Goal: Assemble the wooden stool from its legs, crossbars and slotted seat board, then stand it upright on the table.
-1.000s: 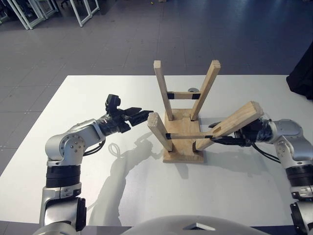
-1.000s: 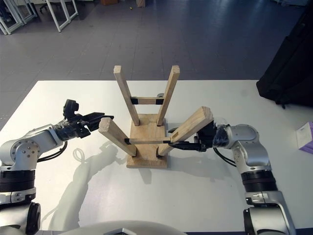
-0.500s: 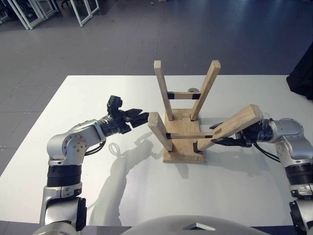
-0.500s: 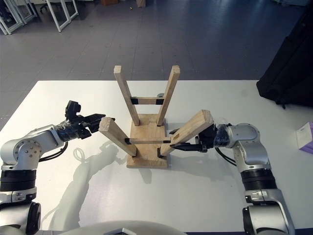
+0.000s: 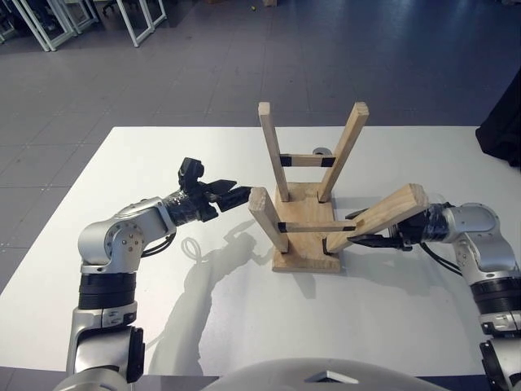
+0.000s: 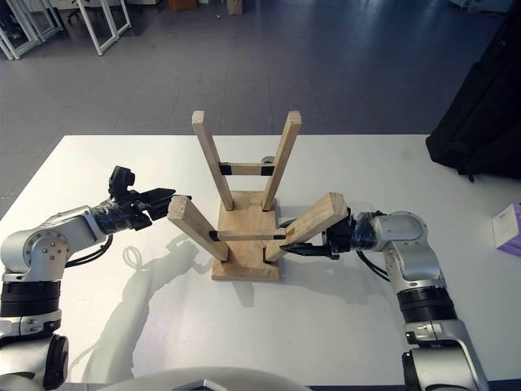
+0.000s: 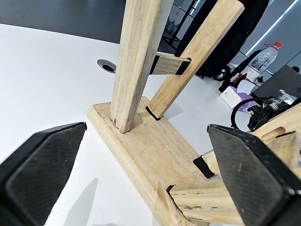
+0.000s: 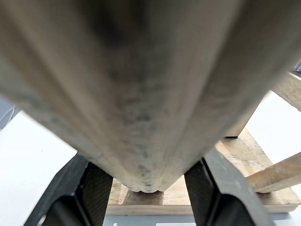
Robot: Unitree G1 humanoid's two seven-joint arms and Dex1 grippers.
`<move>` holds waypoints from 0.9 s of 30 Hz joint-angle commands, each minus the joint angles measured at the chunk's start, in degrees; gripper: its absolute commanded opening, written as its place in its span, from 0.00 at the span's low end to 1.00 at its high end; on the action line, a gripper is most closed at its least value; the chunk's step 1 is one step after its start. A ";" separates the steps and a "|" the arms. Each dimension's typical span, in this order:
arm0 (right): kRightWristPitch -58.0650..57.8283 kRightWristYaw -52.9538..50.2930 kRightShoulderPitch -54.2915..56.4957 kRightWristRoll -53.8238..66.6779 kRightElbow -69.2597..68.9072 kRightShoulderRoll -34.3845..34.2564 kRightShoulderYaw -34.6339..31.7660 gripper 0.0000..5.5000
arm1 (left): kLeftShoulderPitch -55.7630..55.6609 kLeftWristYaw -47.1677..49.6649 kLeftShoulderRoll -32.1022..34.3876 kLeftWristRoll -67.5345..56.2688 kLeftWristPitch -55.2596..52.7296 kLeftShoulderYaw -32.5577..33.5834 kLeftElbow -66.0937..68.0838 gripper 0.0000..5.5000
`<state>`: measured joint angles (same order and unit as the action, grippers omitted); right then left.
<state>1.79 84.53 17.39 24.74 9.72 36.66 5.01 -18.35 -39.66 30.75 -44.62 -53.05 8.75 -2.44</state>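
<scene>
The right tool (image 5: 360, 239) is pinching the near right leg (image 5: 381, 215). In the right wrist view its two black fingers (image 8: 89, 190) sit on either side of the wood, with the leg filling the gap between them. The tool holds the leg partway up, well above the seat board. From there the leg leans steeply outward, and its free end is well out to the right of the seat board (image 5: 303, 205).

The left tool (image 5: 233, 194) is spread wide and holds nothing. The left wrist view shows its pads (image 7: 42, 165) far apart with the board and legs between them. It hangs above the surface (image 5: 407, 326) to the left of the seat board. Its tips are just beside the free end of the near left leg (image 5: 267, 218); I cannot tell whether they touch.

The seat board lies flat on the surface with the legs pointing up, so the stool is upside down. The near left leg tilts outward over the board's left edge. It is not yet joined to the near right leg by the near crossbar (image 5: 311, 226), which runs low across the board. At the board's far end the two far legs (image 5: 273, 151) stand nearly upright in their slots, splayed slightly, with the far crossbar (image 5: 304, 160) between them. A small round hole (image 5: 323, 150) is set in the surface just beyond the board.
</scene>
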 commanded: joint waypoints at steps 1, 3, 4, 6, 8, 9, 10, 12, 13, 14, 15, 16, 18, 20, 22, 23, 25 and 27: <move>-1.70 -3.27 -0.42 -2.55 -3.80 -0.03 1.47 0.37 | 0.64 0.62 -0.14 0.60 -0.01 0.52 -0.67 0.86; -2.33 -5.21 0.17 -3.33 -4.72 -0.32 1.58 0.37 | 1.03 1.25 -0.24 1.04 0.36 0.60 -0.89 0.86; -2.68 -6.63 0.70 -3.89 -4.71 -0.65 1.45 0.37 | 1.21 1.62 -0.26 1.35 0.55 0.63 -0.81 0.86; -3.35 -9.08 1.75 -4.91 -4.27 -1.31 1.29 0.37 | 1.45 2.65 -0.42 1.94 0.84 0.98 -0.41 0.86; -3.05 -11.72 2.74 -6.92 -2.54 -1.87 1.42 0.37 | 1.38 4.43 -0.60 3.08 1.54 1.85 0.73 0.86; -2.72 -12.76 3.11 -7.88 -1.65 -2.14 1.48 0.37 | 1.21 5.32 -0.69 3.65 2.02 2.25 1.39 0.86; -2.53 -13.85 3.59 -8.66 -0.63 -2.66 1.58 0.37 | 1.04 6.37 -0.80 4.40 2.55 2.82 2.12 0.86; -2.91 -16.08 4.66 -9.15 1.46 -4.13 1.45 0.37 | 0.84 9.12 -1.18 6.11 3.56 3.72 2.95 0.86; -2.77 -16.97 5.19 -9.46 2.58 -4.67 1.55 0.37 | 1.09 10.10 -1.20 6.93 3.84 3.81 2.42 0.86; -2.64 -17.66 5.53 -9.65 3.47 -5.03 1.56 0.37 | 1.30 10.82 -1.20 7.45 4.01 3.72 1.76 0.86; -2.41 -18.09 5.89 -9.91 4.44 -5.41 1.67 0.37 | 1.59 12.03 -1.26 7.48 3.71 4.29 0.42 0.83; -2.29 -18.59 5.98 -10.00 5.19 -5.76 1.61 0.37 | 1.67 12.94 -1.15 7.05 3.12 5.15 -1.30 0.81; -1.97 -19.21 5.81 -10.06 6.12 -6.11 1.48 0.37 | 0.31 15.49 -1.46 3.08 0.19 8.73 -6.04 0.73; -1.59 -19.62 5.15 -10.05 6.78 -6.02 1.04 0.37 | -7.69 19.18 -2.01 -10.64 -5.25 15.65 -11.10 0.65; -1.52 -19.96 4.73 -9.98 7.28 -5.96 0.60 0.37 | -18.14 24.20 -0.86 -20.50 -7.98 18.42 -14.04 0.59; -1.45 -20.14 4.68 -9.98 7.48 -6.01 0.46 0.37 | -22.59 27.27 -0.48 -22.74 -8.58 18.05 -15.27 0.57; -1.28 -20.72 4.83 -10.06 7.76 -6.51 0.51 0.37 | -29.83 36.11 -3.69 -24.07 -9.02 13.93 -19.06 0.56; -1.28 -21.16 5.04 -10.20 7.83 -7.12 0.89 0.37 | -31.49 43.06 -8.48 -21.10 -9.31 6.70 -22.91 0.56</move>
<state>1.21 64.24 23.34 16.04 16.41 29.94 5.32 -49.21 -1.87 26.23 -68.34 -60.95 21.94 -22.53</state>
